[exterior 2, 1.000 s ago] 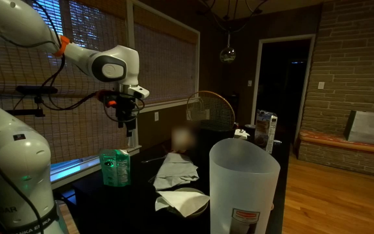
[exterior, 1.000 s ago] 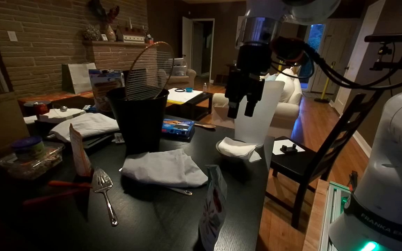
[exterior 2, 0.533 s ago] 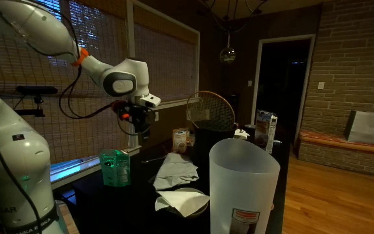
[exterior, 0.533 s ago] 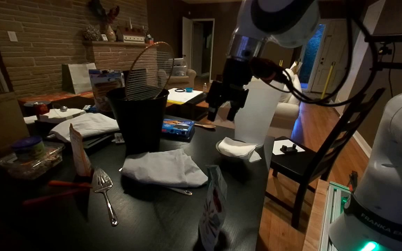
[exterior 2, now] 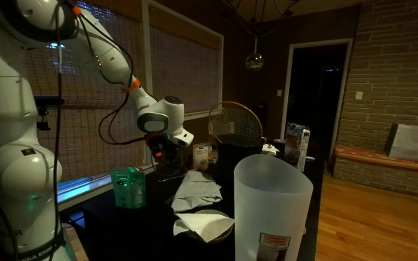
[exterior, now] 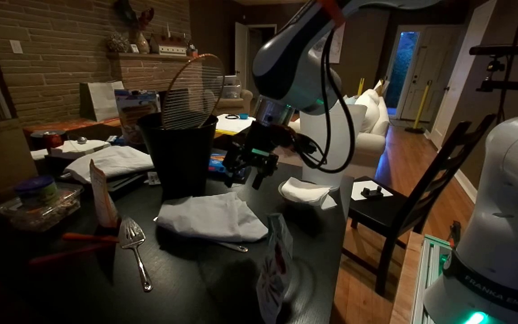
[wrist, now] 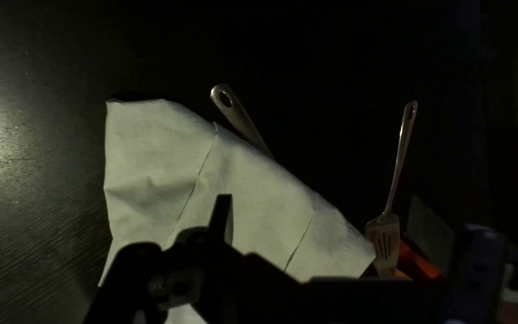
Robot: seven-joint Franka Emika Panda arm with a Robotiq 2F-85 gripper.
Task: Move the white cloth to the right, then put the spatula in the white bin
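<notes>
The folded white cloth (exterior: 209, 218) lies on the dark table; it also shows in the wrist view (wrist: 250, 193) and in an exterior view (exterior 2: 197, 192). A metal handle (wrist: 241, 118) sticks out from under it; the rest of that utensil is hidden. A slotted metal spatula (exterior: 134, 240) lies uncovered beside the cloth, also in the wrist view (wrist: 387, 234). The tall white bin (exterior 2: 272, 206) stands at the table edge, partly behind the arm in an exterior view (exterior: 340, 140). My gripper (exterior: 243, 180) is open and empty above the cloth, its fingers (wrist: 319, 207) apart.
A bowl with a white napkin (exterior: 306, 191) stands near the bin. A green pouch (exterior 2: 129, 186) stands at the near side. A black bin with a racket (exterior: 176, 153) stands behind the cloth. An upright pouch (exterior: 102, 198) and red-handled tool (exterior: 89, 237) are beside the spatula.
My gripper has come down and moved across from near the white bin to above the cloth, tilting a little. The cloth, utensils and bins have not moved.
</notes>
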